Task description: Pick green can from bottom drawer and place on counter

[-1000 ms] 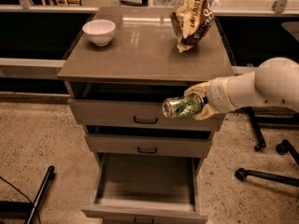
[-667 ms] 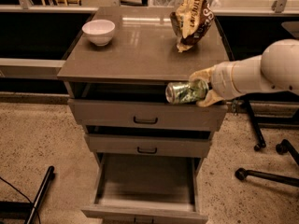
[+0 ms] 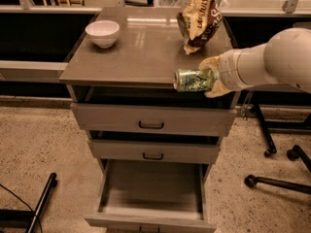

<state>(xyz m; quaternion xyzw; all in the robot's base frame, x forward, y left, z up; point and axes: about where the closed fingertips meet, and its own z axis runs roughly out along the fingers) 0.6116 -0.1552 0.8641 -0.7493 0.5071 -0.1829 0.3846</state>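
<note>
At the far left a thin black bar (image 3: pixel 41 203) lies on the speckled beige floor (image 3: pixel 43 144). Next comes a small round white bowl (image 3: pixel 102 33), standing near the back left corner of the counter (image 3: pixel 141 57), the flat, slightly glossy grey-brown top slab of the drawer cabinet. Under the slab are two shallow grey-brown drawers with black handles, the top drawer (image 3: pixel 153 119) and the middle drawer (image 3: pixel 153 151), and each stands out a little from the cabinet. Below them the bottom drawer (image 3: pixel 150 198), the deepest and lowest, is pulled far out, with its grey floor in plain view. Toward the back right of the counter a crumpled yellow-and-brown chip bag (image 3: pixel 200 18) stands upright. In front of the bag, over the counter's front right edge, is the green can (image 3: pixel 189 80), small and shiny with silver metal ends. It is turned on its side with one end pointing left, and whether it touches the slab cannot be told. The gripper (image 3: pixel 210 77), tan in colour, is clamped around the can's right half and reaches in from the right on a thick white arm (image 3: pixel 277 57). At the lower right the black wheeled legs of a chair base (image 3: pixel 277 183) rest on the floor
</note>
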